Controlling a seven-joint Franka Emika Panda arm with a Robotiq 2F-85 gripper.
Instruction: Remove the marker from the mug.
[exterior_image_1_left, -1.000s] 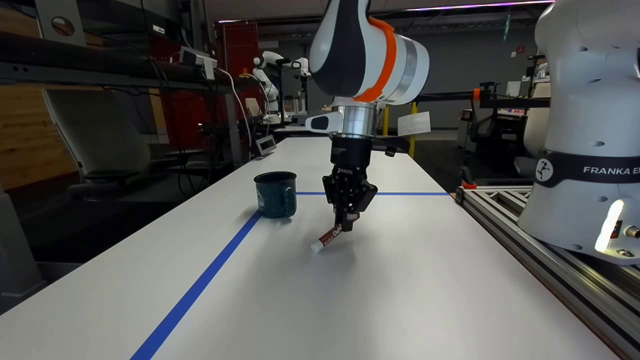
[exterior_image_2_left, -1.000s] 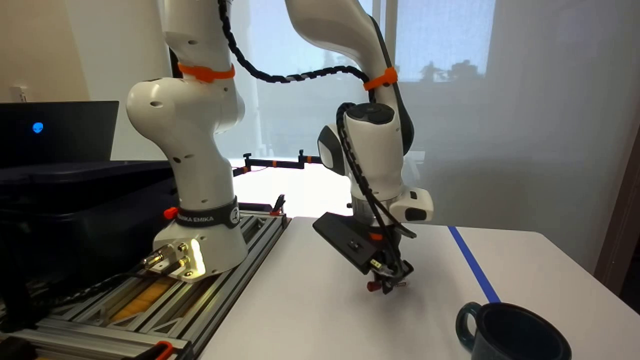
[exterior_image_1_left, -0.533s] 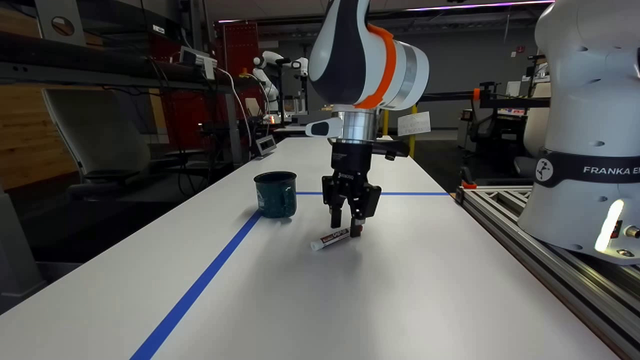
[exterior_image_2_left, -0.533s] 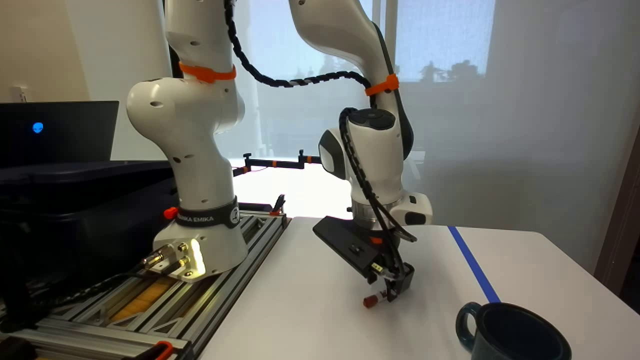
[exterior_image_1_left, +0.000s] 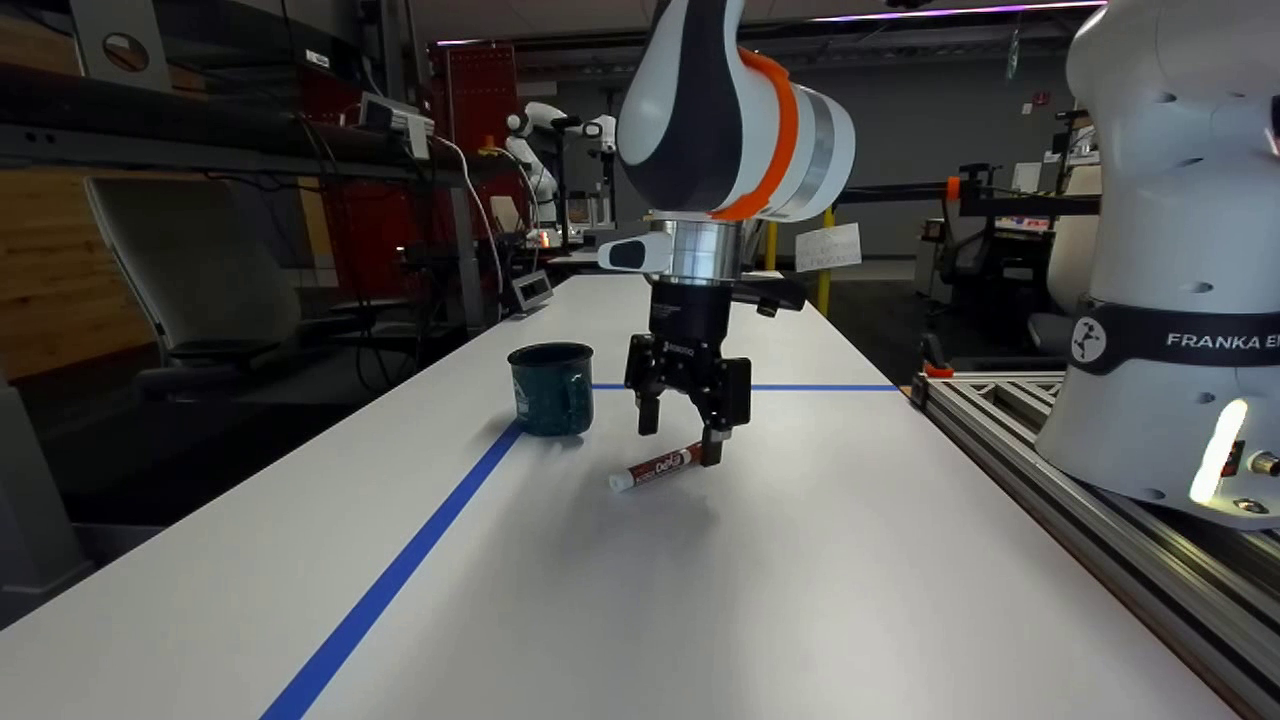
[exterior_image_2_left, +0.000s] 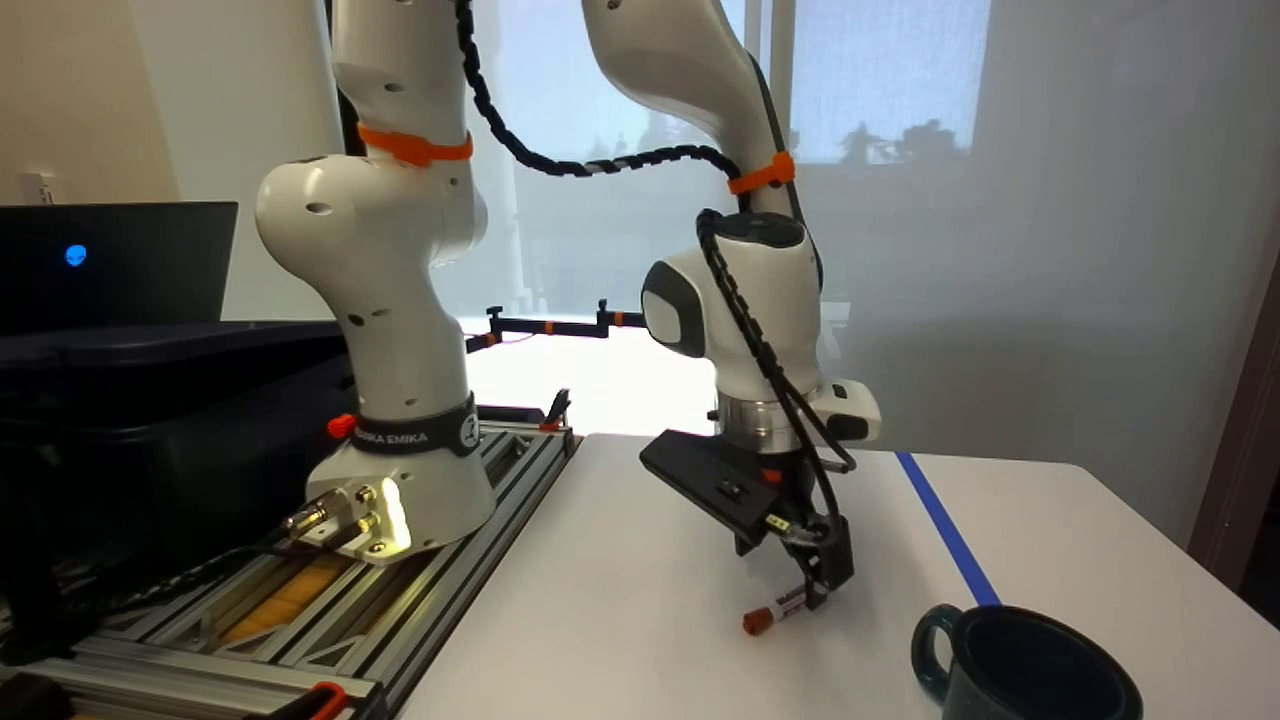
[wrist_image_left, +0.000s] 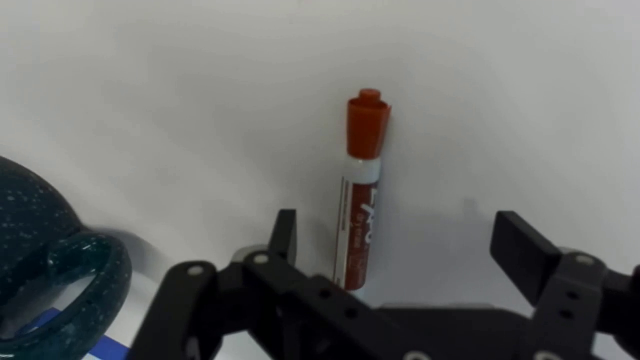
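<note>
The marker (wrist_image_left: 361, 220), red-capped with a red and white barrel, lies flat on the white table and shows in both exterior views. My gripper (wrist_image_left: 402, 242) stands open just above it, its jaws wide apart. In the wrist view the marker is between the fingers, nearer the left one and gripped by neither; the gripper body covers its lower end. One finger (exterior_image_1_left: 711, 447) overlaps the marker's capped end in an exterior view. The dark teal mug (exterior_image_1_left: 545, 395) stands upright beside the marker, apart from it. Its handle (wrist_image_left: 107, 285) shows at the lower left of the wrist view.
Blue tape lines (exterior_image_1_left: 420, 545) cross the white table (exterior_image_1_left: 800, 560), one running under the mug. The arm's base rail (exterior_image_2_left: 470, 570) borders the table on the robot's side. A shelf frame (exterior_image_1_left: 250, 150) stands beyond the opposite edge.
One second ago the gripper was shut on the tilted marker above the table. The jaws have opened and the marker now lies on the table, shifted slightly towards the mug, as has the gripper.
</note>
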